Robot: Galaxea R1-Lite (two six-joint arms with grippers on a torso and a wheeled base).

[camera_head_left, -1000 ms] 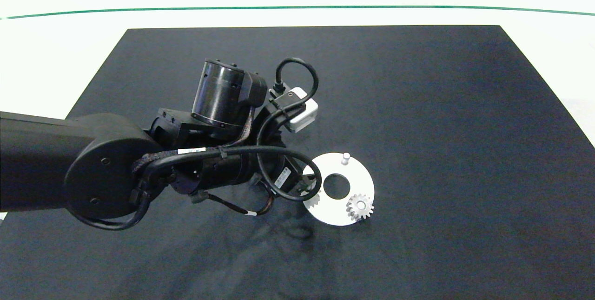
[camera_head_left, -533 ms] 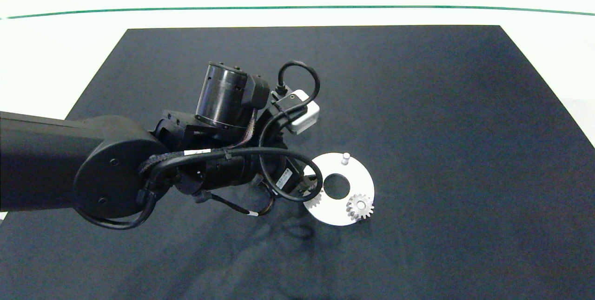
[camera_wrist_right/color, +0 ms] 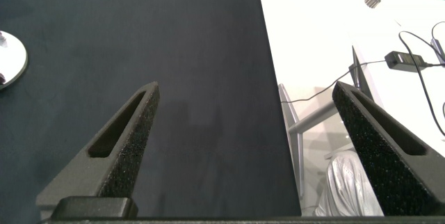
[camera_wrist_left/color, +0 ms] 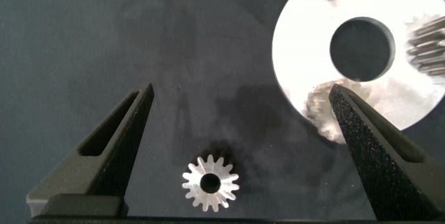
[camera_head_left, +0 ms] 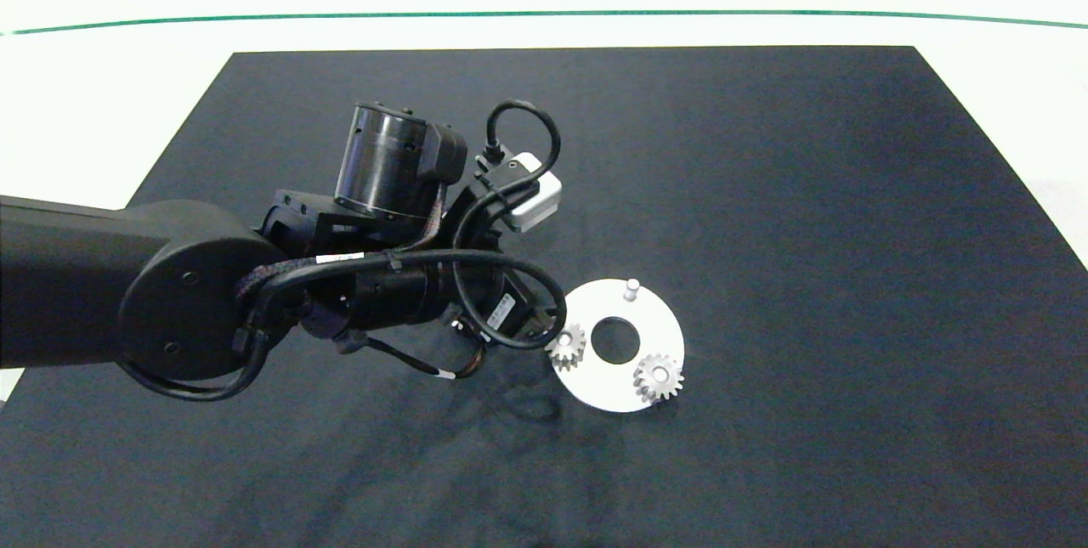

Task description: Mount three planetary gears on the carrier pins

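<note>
Currently, two planetary gears sit on the white disc; one carrier pin at its far edge stands bare. A third gear lies flat on the dark mat covering the surface, off the disc. Left gripper: fingers spread wide, empty, above this gear beside the disc. Right gripper: also wide, empty, near the mat edge.
</note>
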